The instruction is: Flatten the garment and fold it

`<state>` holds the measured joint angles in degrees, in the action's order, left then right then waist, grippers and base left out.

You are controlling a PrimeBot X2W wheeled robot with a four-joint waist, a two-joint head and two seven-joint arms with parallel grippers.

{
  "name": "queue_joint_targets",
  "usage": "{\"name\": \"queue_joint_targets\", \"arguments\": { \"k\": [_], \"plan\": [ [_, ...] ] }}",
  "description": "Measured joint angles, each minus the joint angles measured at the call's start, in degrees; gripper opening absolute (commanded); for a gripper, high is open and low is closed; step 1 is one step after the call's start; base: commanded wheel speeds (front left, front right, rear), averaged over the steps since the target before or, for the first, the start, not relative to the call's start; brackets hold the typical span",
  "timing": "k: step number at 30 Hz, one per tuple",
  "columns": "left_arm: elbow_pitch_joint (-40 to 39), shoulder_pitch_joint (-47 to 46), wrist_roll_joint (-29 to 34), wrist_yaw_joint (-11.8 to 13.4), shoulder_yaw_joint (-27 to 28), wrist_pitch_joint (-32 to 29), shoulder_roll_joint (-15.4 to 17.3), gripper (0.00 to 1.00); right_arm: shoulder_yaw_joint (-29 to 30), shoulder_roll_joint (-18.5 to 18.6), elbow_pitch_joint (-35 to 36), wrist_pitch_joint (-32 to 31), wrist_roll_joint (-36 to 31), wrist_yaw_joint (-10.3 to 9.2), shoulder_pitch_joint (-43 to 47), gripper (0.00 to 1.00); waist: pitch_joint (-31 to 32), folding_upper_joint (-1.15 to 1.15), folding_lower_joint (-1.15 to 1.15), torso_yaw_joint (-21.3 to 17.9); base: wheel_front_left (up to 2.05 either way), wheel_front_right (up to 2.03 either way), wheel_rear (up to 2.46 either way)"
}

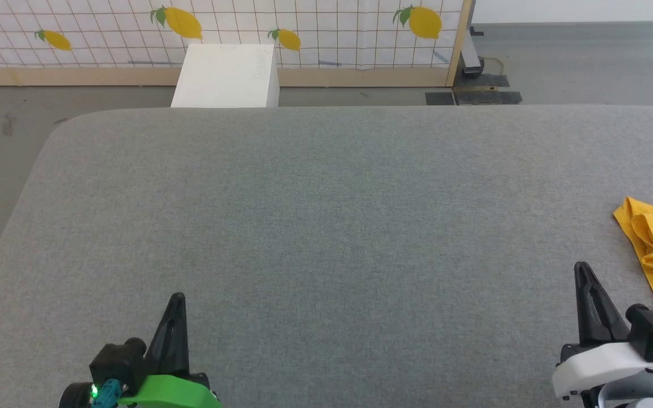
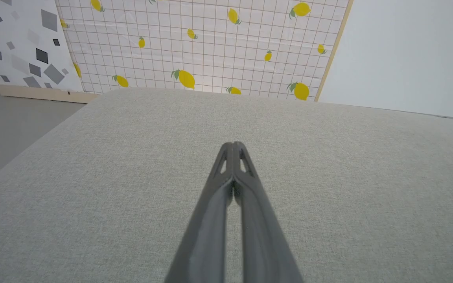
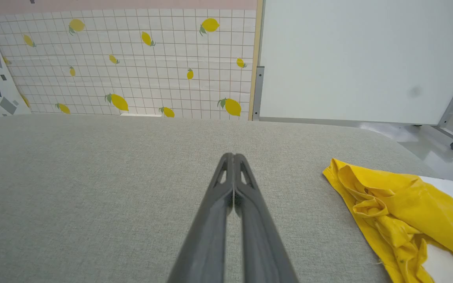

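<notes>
The garment [image 3: 399, 208] is lying in a crumpled yellow heap on the grey fabric tabletop [image 1: 326, 215], just to the right of the right gripper [image 1: 581, 271] and not touching it. The tabletop is stretching wide ahead of both grippers and between them, its far corners rounded. Beyond its far edge, well ahead of the grippers, a screen [image 1: 332, 34] printed with a grid and lemons is standing on the grey floor [image 1: 587, 62]. To the right of that screen, in the right wrist view, a plain white board [image 3: 360, 59] is standing on a wheeled frame. A white box [image 1: 227, 76] is sitting on the floor against the screen, ahead of the left gripper [image 1: 176, 300] and slightly to its right.

The garment's folds are bunching along the edge nearest the right gripper. A white patch is showing on its side away from the gripper, and its nearest corner is reaching a little past the fingertips. It is running off the right edge of the head view.

The right gripper is hovering over bare tabletop with its two dark fingers pressed together at the tips, holding nothing. The left gripper, well apart from the garment, is doing the same, its fingers pressed together and empty.
</notes>
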<state>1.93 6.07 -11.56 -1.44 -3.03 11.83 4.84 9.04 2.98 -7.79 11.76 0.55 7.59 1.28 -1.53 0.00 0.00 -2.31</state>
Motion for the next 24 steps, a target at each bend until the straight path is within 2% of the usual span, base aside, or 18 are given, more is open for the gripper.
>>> {"name": "queue_joint_targets", "arguments": {
  "k": [24],
  "plan": [
    [-0.49,-1.03,2.80,0.27,0.58,-2.76,-0.63,0.00,-2.07,0.00,1.79,-2.77,-0.07,0.00,-0.01,0.00,0.37,0.00,0.00,0.55,0.00,0.00,0.00]
  ]
}}
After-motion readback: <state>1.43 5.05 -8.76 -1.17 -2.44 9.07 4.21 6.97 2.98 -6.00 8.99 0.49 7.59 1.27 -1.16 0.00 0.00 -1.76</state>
